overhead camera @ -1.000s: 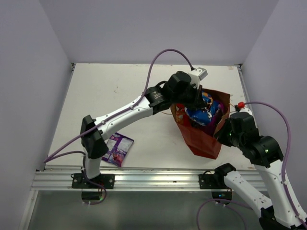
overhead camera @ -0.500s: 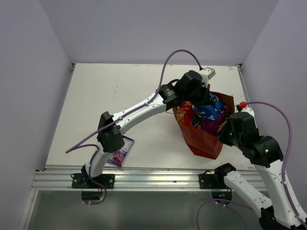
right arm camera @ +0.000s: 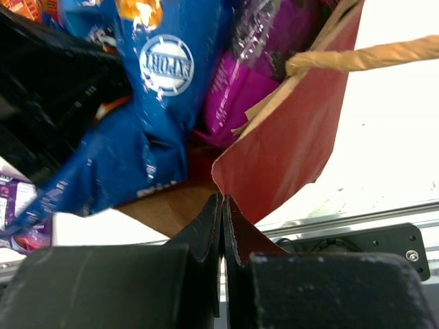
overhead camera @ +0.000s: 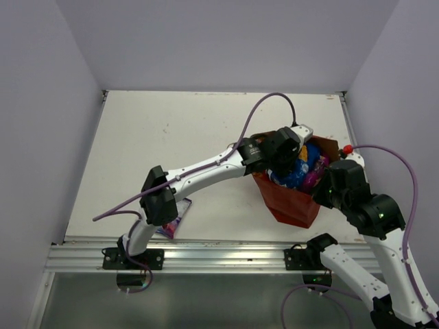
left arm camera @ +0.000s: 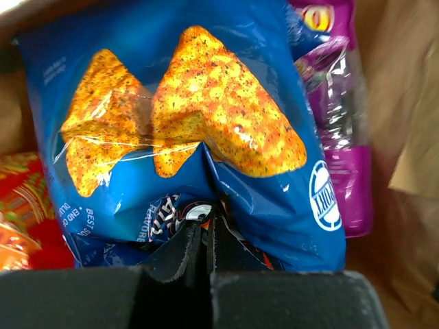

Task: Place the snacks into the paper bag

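Note:
The red paper bag [overhead camera: 291, 202] stands at the right, its brown inside showing in the left wrist view [left arm camera: 408, 89]. My left gripper [left arm camera: 206, 223] reaches down into the bag [overhead camera: 292, 162] and is shut on the lower edge of the blue Doritos pack [left arm camera: 199, 110], which also shows from above [overhead camera: 306, 162]. A purple bag [left arm camera: 343, 103] lies to the right of it and the red cookie bag [left arm camera: 27, 205] to the left. My right gripper [right arm camera: 221, 200] is shut on the bag's torn red rim [right arm camera: 288, 157]. The small purple packet [overhead camera: 173, 224] lies on the table, partly hidden by my left arm.
A string handle [right arm camera: 370, 55] of the bag hangs over its rim. The metal rail [overhead camera: 206, 257] runs along the table's near edge. White walls close in the left, back and right sides.
My left gripper has gone lower into the bag with the Doritos pack, and the left arm has dipped down. The right gripper has stayed on the rim.

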{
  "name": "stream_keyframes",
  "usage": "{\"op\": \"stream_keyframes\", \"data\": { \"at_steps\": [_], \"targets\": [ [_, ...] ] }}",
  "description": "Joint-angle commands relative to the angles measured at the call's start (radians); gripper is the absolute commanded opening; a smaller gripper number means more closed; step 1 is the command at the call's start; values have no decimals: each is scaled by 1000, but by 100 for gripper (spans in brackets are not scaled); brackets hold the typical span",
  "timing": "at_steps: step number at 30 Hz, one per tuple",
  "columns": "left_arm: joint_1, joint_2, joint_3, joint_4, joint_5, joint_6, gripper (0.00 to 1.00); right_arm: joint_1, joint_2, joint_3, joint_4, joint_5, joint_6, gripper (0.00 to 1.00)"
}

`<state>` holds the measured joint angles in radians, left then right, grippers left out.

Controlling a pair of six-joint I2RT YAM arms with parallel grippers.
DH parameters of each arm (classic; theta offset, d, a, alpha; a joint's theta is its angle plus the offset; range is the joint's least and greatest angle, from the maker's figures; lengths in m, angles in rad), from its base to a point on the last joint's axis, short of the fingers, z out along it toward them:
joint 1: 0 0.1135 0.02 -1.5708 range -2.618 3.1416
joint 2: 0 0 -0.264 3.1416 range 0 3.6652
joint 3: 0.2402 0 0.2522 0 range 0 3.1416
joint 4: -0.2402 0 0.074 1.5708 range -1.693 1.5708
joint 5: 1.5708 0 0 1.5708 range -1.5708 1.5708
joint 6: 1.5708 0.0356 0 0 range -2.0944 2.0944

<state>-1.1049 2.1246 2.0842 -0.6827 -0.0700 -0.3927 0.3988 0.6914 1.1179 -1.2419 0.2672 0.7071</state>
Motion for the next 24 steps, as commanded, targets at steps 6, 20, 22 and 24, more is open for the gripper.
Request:
{"op": "stream_keyframes", "data": {
  "at_steps": [6,20,22,24],
  "targets": [
    [-82,71,-21,-192,-76,51,0,2,-24,30,-70,0,22,0],
    [-67,-175,182,-95,-447,48,88,2,-41,31,-76,-3,32,0],
    [-39,-256,139,-38,-496,38,95,2,-36,34,-74,-5,29,0],
    [-4,-317,29,10,-543,18,100,2,-33,37,-73,-5,26,0]
  ]
}}
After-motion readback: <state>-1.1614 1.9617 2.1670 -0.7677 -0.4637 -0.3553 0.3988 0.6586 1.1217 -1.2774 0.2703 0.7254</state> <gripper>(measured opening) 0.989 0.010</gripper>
